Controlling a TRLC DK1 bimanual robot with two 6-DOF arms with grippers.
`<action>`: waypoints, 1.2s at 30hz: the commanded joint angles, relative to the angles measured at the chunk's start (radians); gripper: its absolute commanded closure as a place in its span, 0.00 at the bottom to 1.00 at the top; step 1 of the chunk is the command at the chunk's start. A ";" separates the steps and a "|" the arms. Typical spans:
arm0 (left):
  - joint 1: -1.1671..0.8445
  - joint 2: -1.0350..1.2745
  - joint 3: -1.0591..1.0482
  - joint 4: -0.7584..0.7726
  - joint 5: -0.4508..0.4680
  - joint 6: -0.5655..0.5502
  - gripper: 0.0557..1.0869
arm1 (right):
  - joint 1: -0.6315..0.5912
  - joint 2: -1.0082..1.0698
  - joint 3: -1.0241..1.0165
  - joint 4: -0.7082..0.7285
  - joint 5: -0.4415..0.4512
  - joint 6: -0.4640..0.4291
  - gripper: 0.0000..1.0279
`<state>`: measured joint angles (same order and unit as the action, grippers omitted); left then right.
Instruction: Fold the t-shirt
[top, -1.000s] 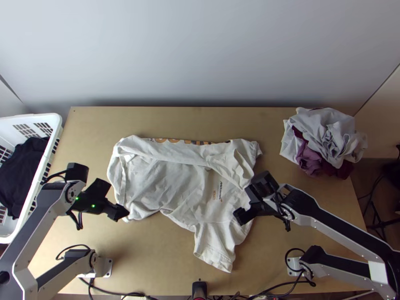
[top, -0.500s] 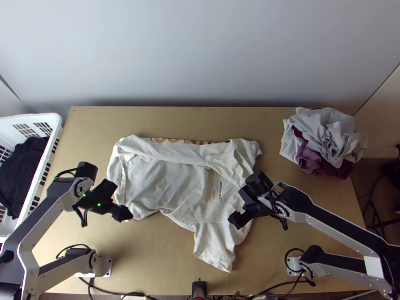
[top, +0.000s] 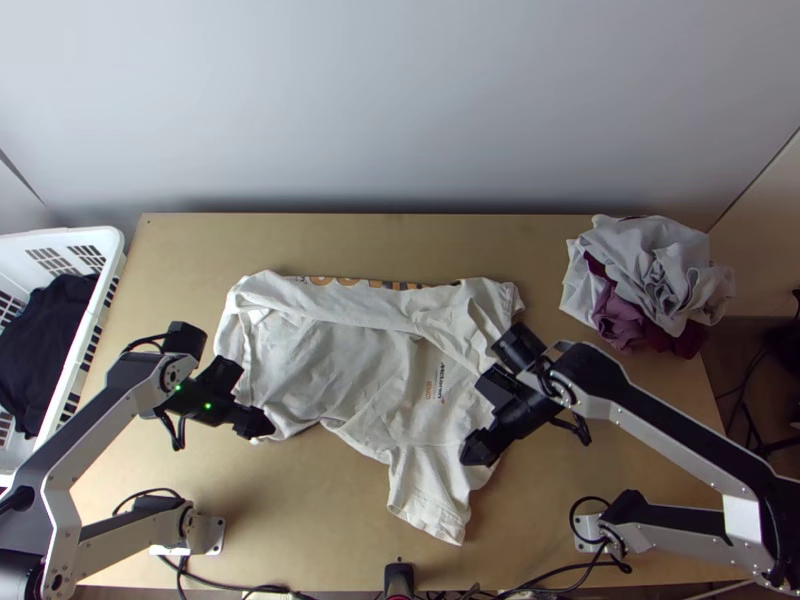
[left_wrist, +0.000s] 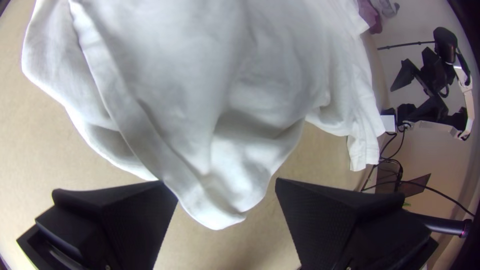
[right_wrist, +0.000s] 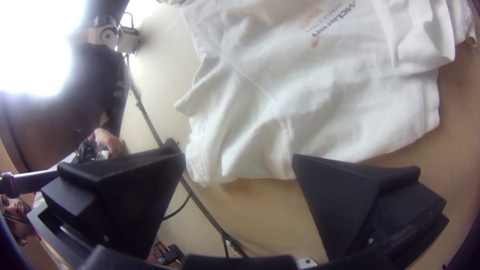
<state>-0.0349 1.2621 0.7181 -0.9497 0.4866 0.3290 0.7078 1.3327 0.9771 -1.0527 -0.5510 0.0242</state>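
Awaiting a fold: one t-shirt (top: 350, 370), rumpled.
Left gripper (left_wrist: 220, 182), right gripper (right_wrist: 239, 156): both spread wide at its near edge (presumably so placed to pinch cloth there).

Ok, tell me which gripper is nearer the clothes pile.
Right. The right gripper is open at the t-shirt's near right side, on the clothes pile's side of the table; the left gripper is across the table, at the shirt's near left corner.
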 joint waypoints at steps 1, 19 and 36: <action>-0.017 -0.001 -0.011 0.005 0.003 -0.007 0.12 | -0.039 0.011 0.100 -0.130 -0.040 -0.053 0.04; 0.010 -0.050 -0.051 0.028 0.026 -0.002 0.86 | 0.288 0.026 -0.060 -0.101 -0.050 -0.026 0.07; 0.027 -0.040 -0.052 0.038 0.030 -0.013 0.86 | 0.443 0.151 -0.098 0.145 0.010 0.198 0.06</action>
<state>-0.0116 1.2201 0.6662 -0.9169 0.5156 0.3244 1.0878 1.4456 0.9165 -0.9588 -0.5701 0.1741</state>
